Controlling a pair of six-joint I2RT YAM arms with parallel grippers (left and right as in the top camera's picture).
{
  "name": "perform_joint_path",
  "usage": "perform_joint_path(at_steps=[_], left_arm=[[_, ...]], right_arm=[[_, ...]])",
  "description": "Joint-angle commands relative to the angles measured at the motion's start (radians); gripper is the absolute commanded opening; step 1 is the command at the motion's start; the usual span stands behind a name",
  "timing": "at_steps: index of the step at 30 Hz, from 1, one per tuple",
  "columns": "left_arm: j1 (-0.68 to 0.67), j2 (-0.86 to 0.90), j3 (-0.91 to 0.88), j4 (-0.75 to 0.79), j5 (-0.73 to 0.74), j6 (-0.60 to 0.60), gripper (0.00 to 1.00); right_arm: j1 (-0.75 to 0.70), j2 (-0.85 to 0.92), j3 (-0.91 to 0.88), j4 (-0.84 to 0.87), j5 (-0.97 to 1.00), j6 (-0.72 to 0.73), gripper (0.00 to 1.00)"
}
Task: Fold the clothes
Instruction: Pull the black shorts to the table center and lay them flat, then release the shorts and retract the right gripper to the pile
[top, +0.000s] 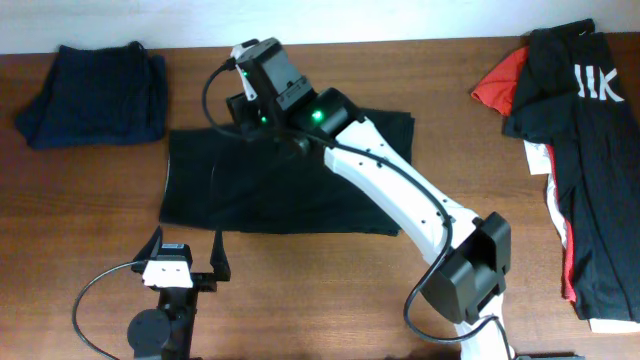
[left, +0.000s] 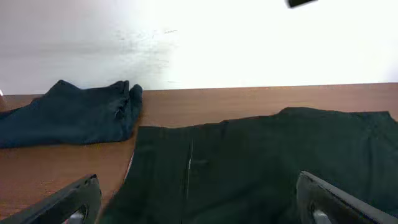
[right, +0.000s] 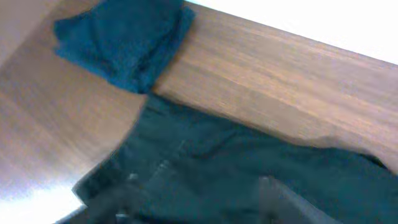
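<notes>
A black garment (top: 260, 185) lies spread flat in the middle of the table. It also shows in the left wrist view (left: 261, 162) and the right wrist view (right: 236, 168). My right gripper (top: 247, 112) reaches across to the garment's far left edge. Its blurred fingers (right: 202, 202) stand apart just over the cloth. My left gripper (top: 186, 256) is open and empty at the garment's near left edge, its fingers (left: 199, 208) spread wide. A folded navy piece (top: 95, 95) lies at the far left. A heap of black clothes with white marks and a red-orange piece (top: 580, 150) lies at the right.
The wooden table (top: 90, 210) has a white wall behind its far edge (left: 199, 37). The right arm's white links (top: 400, 190) cross over the right half of the black garment. The left arm's wrist and cable (top: 150, 325) sit at the front left.
</notes>
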Motion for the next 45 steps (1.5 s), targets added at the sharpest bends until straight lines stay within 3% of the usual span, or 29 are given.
perform_joint_path(at_steps=[1, 2, 3, 6, 9, 13, 15, 19, 24, 28, 30, 31, 37, 39, 40, 41, 42, 43, 45], left_arm=[[0.005, -0.003, -0.006, -0.002, 0.000, 0.019, 0.99], [0.005, -0.003, -0.006, -0.002, 0.000, 0.019, 0.99], [0.005, -0.003, -0.006, -0.002, 0.000, 0.019, 0.99], [0.005, -0.003, -0.006, -0.002, 0.000, 0.019, 0.99], [0.005, -0.003, -0.006, -0.002, 0.000, 0.019, 0.99], [0.005, -0.003, -0.006, -0.002, 0.000, 0.019, 0.99], [0.005, -0.003, -0.006, -0.002, 0.000, 0.019, 0.99], [0.005, -0.003, -0.006, -0.002, 0.000, 0.019, 0.99], [0.005, -0.003, -0.006, -0.002, 0.000, 0.019, 0.99], [0.005, -0.003, -0.006, -0.002, 0.000, 0.019, 0.99], [0.005, -0.003, -0.006, -0.002, 0.000, 0.019, 0.99], [0.005, -0.003, -0.006, -0.002, 0.000, 0.019, 0.99], [0.005, -0.003, -0.006, -0.002, 0.000, 0.019, 0.99], [0.005, -0.003, -0.006, -0.002, 0.000, 0.019, 0.99], [0.005, -0.003, -0.006, -0.002, 0.000, 0.019, 0.99], [0.005, -0.003, -0.006, -0.002, 0.000, 0.019, 0.99], [0.005, -0.003, -0.006, -0.002, 0.000, 0.019, 0.99], [0.005, -0.003, -0.006, -0.002, 0.000, 0.019, 0.99], [0.005, -0.003, -0.006, -0.002, 0.000, 0.019, 0.99]], right_arm=[[-0.107, -0.090, 0.035, -0.080, 0.013, -0.001, 0.74], [-0.201, -0.111, 0.035, -0.174, 0.013, -0.001, 0.94], [-0.253, -0.113, 0.035, -0.227, 0.013, -0.001, 0.99], [-0.447, -0.113, 0.034, -0.446, 0.012, -0.001, 0.99], [-0.555, -0.106, -0.043, -0.582, -0.015, -0.001, 0.99], [-0.558, -0.106, -0.379, -0.439, -0.077, -0.001, 0.99], [-0.558, -0.106, -0.533, -0.302, -0.192, -0.001, 0.86], [-0.558, -0.106, -0.737, -0.078, -0.280, 0.023, 0.80], [-0.558, -0.105, -0.818, 0.010, -0.280, 0.026, 0.77], [-0.558, -0.092, -0.819, 0.013, -0.280, 0.026, 0.47], [-0.560, -0.088, -0.819, 0.021, -0.270, 0.026, 0.10], [-0.566, -0.088, -0.818, 0.023, -0.221, 0.056, 0.04], [-0.678, -0.089, -0.691, -0.128, -0.119, -0.003, 0.04], [-0.679, -0.089, -0.642, -0.165, -0.114, -0.040, 0.27], [-0.681, -0.089, -0.620, -0.184, -0.109, -0.039, 0.27], [-0.688, -0.089, -0.581, -0.228, -0.109, -0.039, 0.36], [-0.697, -0.089, -0.527, -0.290, -0.110, -0.039, 0.61], [-0.705, -0.089, -0.473, -0.339, -0.109, -0.040, 0.99], [-0.743, -0.089, -0.334, -0.418, -0.079, -0.039, 0.99]])
